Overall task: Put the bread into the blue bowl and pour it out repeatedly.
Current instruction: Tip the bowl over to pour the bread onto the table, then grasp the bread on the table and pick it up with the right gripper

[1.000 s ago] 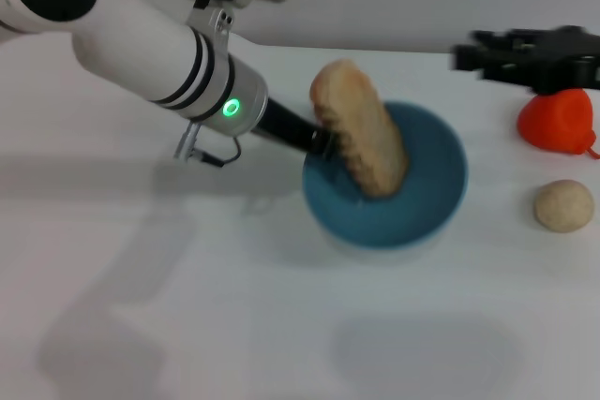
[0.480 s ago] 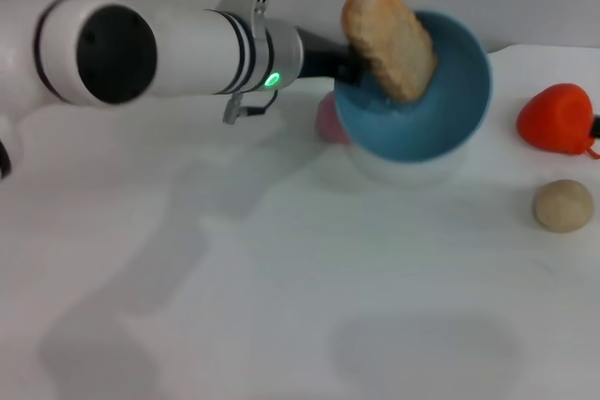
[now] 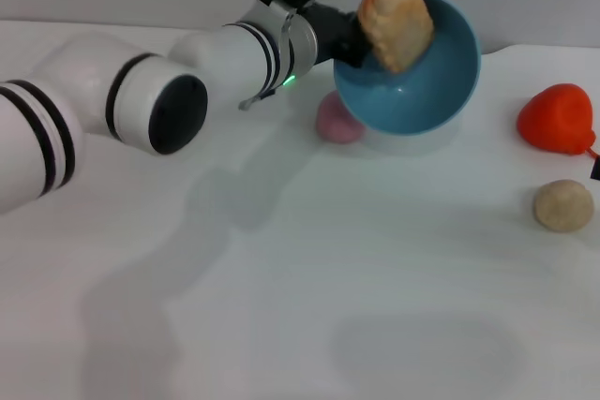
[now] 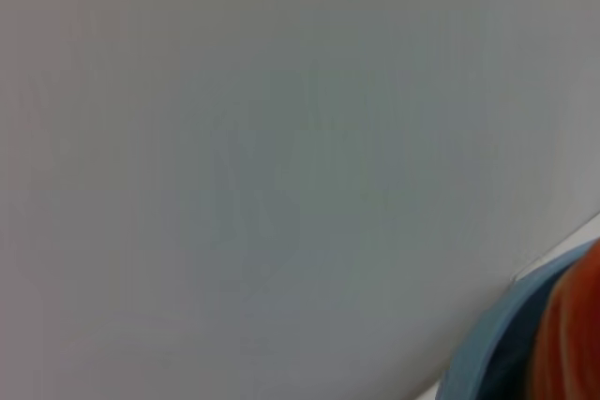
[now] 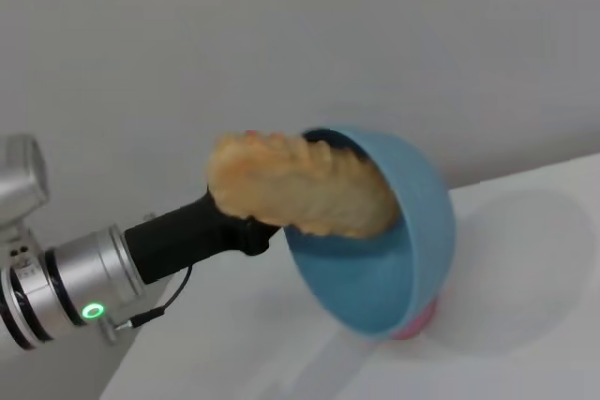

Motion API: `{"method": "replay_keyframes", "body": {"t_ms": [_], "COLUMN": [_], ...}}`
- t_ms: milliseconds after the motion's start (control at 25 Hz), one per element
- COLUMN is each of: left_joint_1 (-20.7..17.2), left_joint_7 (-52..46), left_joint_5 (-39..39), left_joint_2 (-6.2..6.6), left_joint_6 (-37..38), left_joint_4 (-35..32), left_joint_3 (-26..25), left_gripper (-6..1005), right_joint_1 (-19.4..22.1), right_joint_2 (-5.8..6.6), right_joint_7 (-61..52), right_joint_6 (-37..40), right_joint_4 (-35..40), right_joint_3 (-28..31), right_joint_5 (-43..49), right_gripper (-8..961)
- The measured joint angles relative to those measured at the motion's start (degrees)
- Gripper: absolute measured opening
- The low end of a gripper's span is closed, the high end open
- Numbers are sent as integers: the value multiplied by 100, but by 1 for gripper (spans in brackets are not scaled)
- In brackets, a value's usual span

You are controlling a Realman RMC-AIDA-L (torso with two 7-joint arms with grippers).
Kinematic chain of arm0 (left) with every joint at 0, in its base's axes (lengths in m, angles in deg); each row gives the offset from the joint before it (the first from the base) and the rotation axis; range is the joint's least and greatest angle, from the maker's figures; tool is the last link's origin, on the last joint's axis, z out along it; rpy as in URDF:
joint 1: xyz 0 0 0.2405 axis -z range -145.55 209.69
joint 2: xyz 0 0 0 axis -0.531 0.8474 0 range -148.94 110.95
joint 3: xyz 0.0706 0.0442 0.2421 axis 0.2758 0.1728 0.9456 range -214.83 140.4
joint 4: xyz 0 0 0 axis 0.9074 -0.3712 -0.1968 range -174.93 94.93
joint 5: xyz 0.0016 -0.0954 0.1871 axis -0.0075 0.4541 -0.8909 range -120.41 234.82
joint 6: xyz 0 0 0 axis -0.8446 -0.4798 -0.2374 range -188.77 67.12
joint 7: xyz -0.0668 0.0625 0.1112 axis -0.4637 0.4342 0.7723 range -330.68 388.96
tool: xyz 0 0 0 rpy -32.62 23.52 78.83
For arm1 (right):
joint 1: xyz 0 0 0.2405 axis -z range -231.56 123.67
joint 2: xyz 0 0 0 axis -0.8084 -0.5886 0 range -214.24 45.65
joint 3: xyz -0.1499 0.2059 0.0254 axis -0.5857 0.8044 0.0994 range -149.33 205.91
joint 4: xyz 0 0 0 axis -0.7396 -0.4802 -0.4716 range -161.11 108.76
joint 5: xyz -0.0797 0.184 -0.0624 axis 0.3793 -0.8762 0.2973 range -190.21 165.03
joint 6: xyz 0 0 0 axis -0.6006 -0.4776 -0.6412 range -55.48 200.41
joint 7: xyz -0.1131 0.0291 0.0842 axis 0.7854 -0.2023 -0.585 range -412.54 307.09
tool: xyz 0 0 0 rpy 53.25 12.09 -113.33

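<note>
My left gripper [image 3: 349,44] is shut on the rim of the blue bowl [image 3: 412,100] and holds it lifted off the table at the back, tipped steeply so its opening faces forward. The bread [image 3: 398,21] lies inside against the upper wall, one end poking out over the rim. In the right wrist view the bowl [image 5: 375,278] is seen from the side, with the bread [image 5: 300,189] slanting out of it beside the left gripper [image 5: 267,231]. The left wrist view catches only a strip of the bowl's rim [image 4: 478,362] and part of the bread. My right gripper is out of view.
A small pink object [image 3: 337,122] sits on the white table under the raised bowl. At the right are a red toy [image 3: 558,119] and a round beige ball [image 3: 563,205]. The left arm [image 3: 159,110] stretches across the back left.
The left arm has lifted the bowl off the table, carried it toward the back and tipped it further. The bread has slid toward the rim. The right gripper has left the head view.
</note>
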Motion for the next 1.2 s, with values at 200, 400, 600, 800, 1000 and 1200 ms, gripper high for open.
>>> {"method": "replay_keyframes", "body": {"t_ms": [200,400,600,800,1000,1200], "left_joint_1": [-32,-55,-55,-119,-159,-138], "left_joint_7": [11,25,26,-5,-28,-25], "left_joint_5": [7,7,7,15,265,795], "left_joint_2": [1,-5,-5,-5,-5,39], "left_joint_6": [863,1669,1943,2132,2120,1323], "left_joint_4": [-188,-466,-621,-714,-718,-471], "left_joint_3": [429,1029,1198,1207,1161,579], "left_gripper": [-1,0,0,-1,-1,0], "right_joint_1": [-1,-18,-7,-42,-150,-321], "right_joint_2": [68,100,56,33,-3,-16], "right_joint_7": [-123,-158,-160,-161,-85,18], "right_joint_6": [46,58,66,78,138,230], "right_joint_4": [-379,-571,-591,-608,-611,-566], "right_joint_3": [128,143,145,93,48,-195], "right_joint_5": [-13,-29,-33,-32,-26,19], "right_gripper": [434,430,426,422,419,415]}}
